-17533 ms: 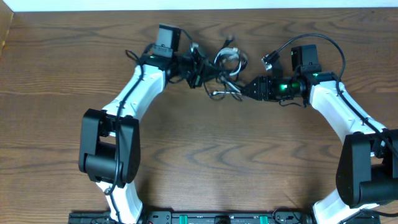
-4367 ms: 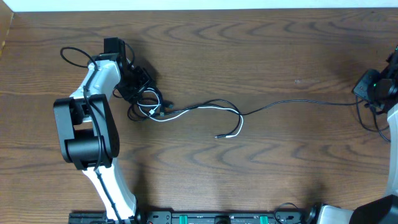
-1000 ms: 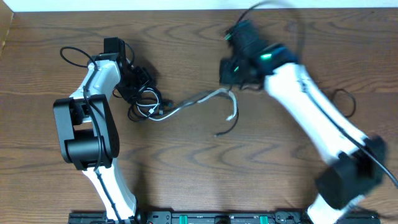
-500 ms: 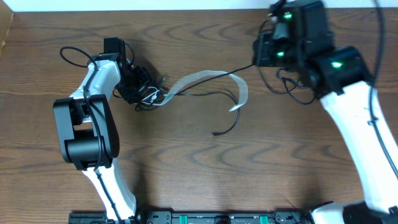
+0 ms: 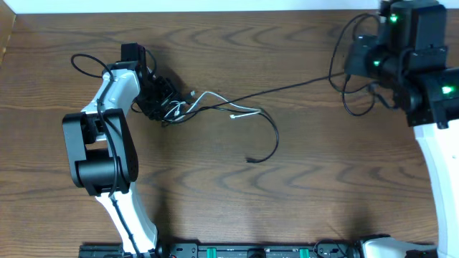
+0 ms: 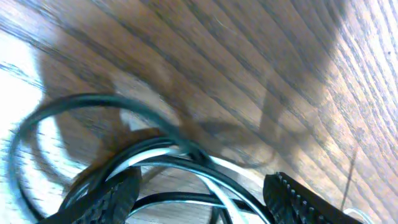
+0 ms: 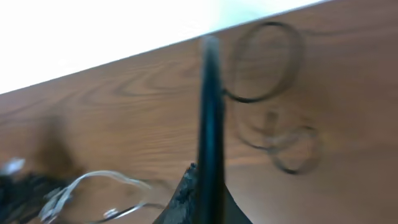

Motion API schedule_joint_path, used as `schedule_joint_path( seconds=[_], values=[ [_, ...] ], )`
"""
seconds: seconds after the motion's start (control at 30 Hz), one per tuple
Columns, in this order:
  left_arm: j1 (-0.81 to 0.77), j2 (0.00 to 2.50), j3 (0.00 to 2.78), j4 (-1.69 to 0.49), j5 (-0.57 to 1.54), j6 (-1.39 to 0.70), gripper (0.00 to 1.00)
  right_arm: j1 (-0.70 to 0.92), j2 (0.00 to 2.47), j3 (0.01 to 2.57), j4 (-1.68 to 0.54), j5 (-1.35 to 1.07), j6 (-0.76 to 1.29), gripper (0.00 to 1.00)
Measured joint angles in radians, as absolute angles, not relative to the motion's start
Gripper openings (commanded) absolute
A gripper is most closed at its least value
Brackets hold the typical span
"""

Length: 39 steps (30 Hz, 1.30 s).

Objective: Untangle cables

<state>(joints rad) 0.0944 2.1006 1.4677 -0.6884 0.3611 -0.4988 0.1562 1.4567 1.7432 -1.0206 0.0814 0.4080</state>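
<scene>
Spanning every view, the wooden worktop (image 5: 287, 201) has the left arm (image 5: 118, 93) bent over its far left part and the right arm (image 5: 437, 158) at the far right corner. The right tool (image 7: 202, 193) is clamped tight on a black cable (image 5: 287, 87), which runs in a nearly straight line across to a knot of cables (image 5: 172, 109) at the left tool (image 5: 165, 100). That tool's fingers (image 6: 118, 196) stand wide apart with black and white cords lying between them; whether they press on the cords cannot be told. A white cable (image 5: 247, 111) trails right out of the knot, and a second black cord (image 5: 275, 140) curls to a free end nearer the robot.
</scene>
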Motion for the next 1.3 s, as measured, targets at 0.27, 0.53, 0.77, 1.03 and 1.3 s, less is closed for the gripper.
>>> schedule_joint_path(
  seconds=[0.27, 0.53, 0.77, 1.03, 1.3],
  values=[
    [0.083, 2.101, 1.468, -0.693, 0.392, -0.503, 0.70, -0.019, 1.458, 1.740, -1.046, 0.197, 0.408, 0.01],
    [0.076, 2.101, 1.468, -0.699, 0.413, -0.513, 0.70, -0.194, 1.466, 1.738, -1.050, 0.201, 0.408, 0.01],
    [0.075, 2.101, 1.468, -0.699, 0.412, -0.521, 0.77, -0.324, 1.499, 1.738, -1.044, 0.172, 0.435, 0.01],
    [0.086, 2.098, 1.468, -0.715, 0.338, -0.521, 0.84, -0.371, 1.620, 1.738, -1.079, 0.017, 0.357, 0.01],
    [0.213, 2.096, 1.469, -0.755, 0.369, -0.557, 0.84, -0.372, 1.801, 1.738, -1.160, -0.129, 0.292, 0.01]
  ],
)
